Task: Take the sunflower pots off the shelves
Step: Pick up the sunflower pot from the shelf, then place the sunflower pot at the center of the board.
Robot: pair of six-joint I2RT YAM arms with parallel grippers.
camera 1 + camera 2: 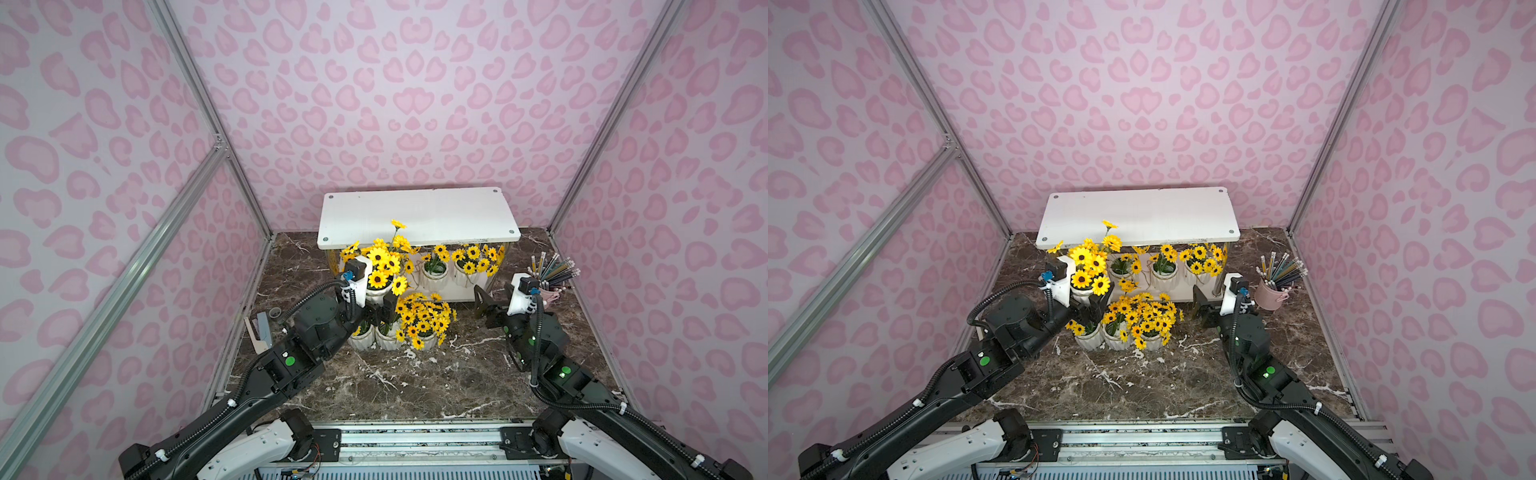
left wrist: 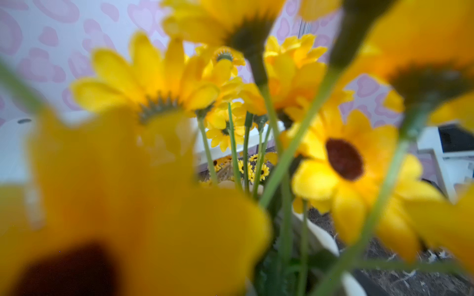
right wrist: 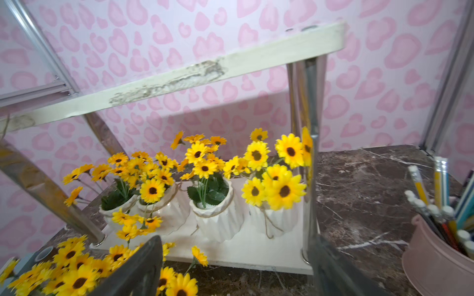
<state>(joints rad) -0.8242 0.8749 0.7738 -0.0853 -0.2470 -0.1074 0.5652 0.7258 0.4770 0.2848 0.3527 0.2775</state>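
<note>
My right jaws stood spread wide, empty, facing sunflower pots [image 3: 218,223] on the lower shelf [image 3: 243,251]. Another pot [image 1: 376,293] was held in my left jaws. More pots [image 1: 388,343] stood on the brown marble counter [image 1: 415,386], pink-patterned walls [image 1: 415,104] around.

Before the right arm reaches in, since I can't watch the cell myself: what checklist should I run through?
1. Fingers of the right gripper apart, nothing between: ok.
2. Four sunflower pots stand on the lower shelf: ok.
3. Approach to the end pot: the chrome leg crosses in front, probably not ok.
4. The left gripper holds the lifted pot off the lower shelf: ok.
5. The pink pencil bucket apart from the right arm, though close: ok.
</note>
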